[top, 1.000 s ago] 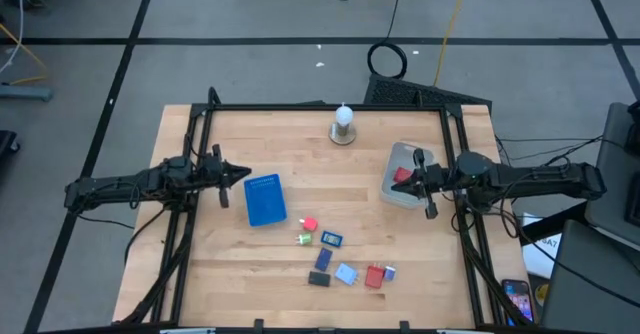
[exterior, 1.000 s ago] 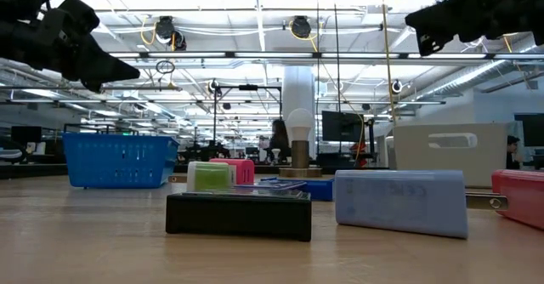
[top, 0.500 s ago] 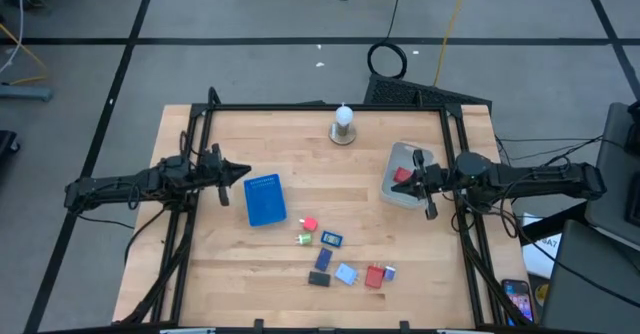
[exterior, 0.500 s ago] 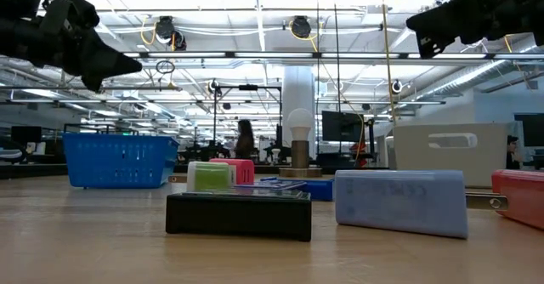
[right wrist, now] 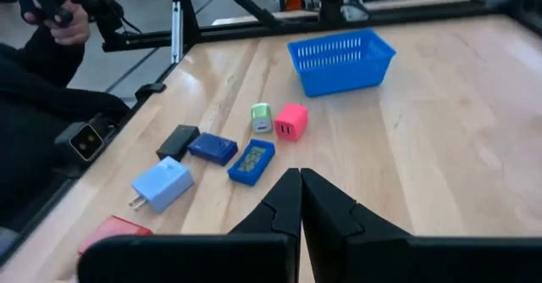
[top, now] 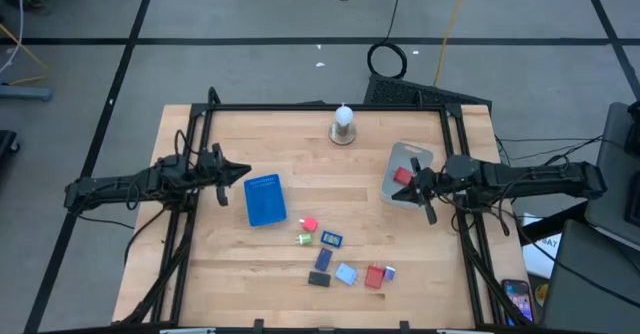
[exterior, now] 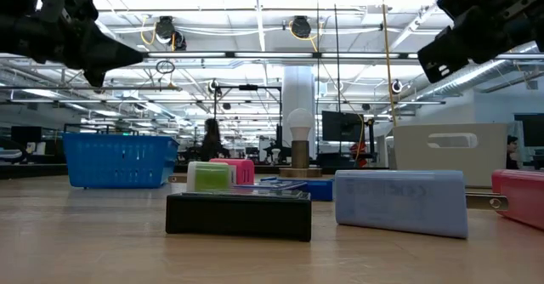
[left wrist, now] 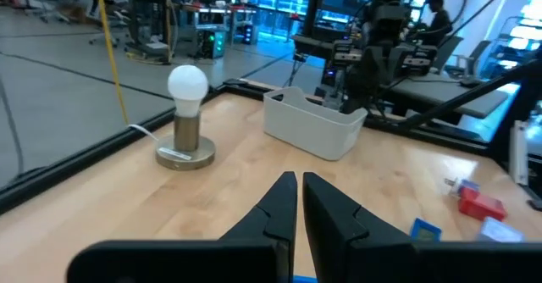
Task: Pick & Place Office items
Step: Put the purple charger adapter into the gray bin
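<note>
The office items lie in a loose group on the table's near middle: a pink piece (top: 309,224), a green one (top: 304,239), a blue one (top: 331,239), a dark blue one (top: 323,260), a black one (top: 318,279), a light blue one (top: 346,274) and a red one (top: 375,276). Another red piece (top: 402,175) sits in the white bin (top: 392,188). My left gripper (top: 245,173) hangs shut above the table, left of the blue basket (top: 264,199). My right gripper (top: 412,182) hangs shut over the white bin.
A white bulb on a round base (top: 343,124) stands near the far edge. In the right wrist view the blue basket (right wrist: 341,60) stands beyond the scattered pieces, with bare wood to its side. A black frame (top: 320,107) borders the table. A person walks in the room behind.
My right gripper has sunk a little and tipped its fingers downward over the white bin. My left gripper has risen slightly. Both stay shut. No piece on the table has moved. A person in the background has walked leftward.
</note>
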